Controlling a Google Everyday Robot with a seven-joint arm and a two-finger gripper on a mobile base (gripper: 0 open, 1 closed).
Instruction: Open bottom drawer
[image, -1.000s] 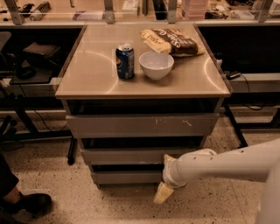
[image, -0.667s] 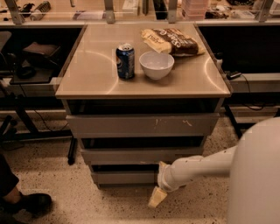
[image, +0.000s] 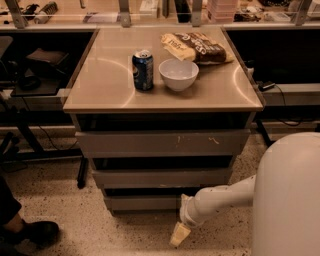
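Note:
The bottom drawer (image: 142, 202) is the narrowest grey front, lowest in the cabinet, just above the floor. Above it sit the mid-width drawer (image: 160, 177) and the widest drawer (image: 162, 143) with pale scratch marks. My white arm reaches in from the right, and my gripper (image: 179, 234) hangs at its end, pointing down toward the floor. It is just below and in front of the bottom drawer's right part. The inside of the bottom drawer does not show.
On the cabinet top stand a blue can (image: 143, 70), a white bowl (image: 178, 74) and a snack bag (image: 196, 47). A person's dark shoe (image: 30, 233) is on the speckled floor at lower left. Dark desks and cables flank the cabinet.
My arm has moved down, so its white body now fills the lower right. The gripper has moved down in front of the bottom drawer.

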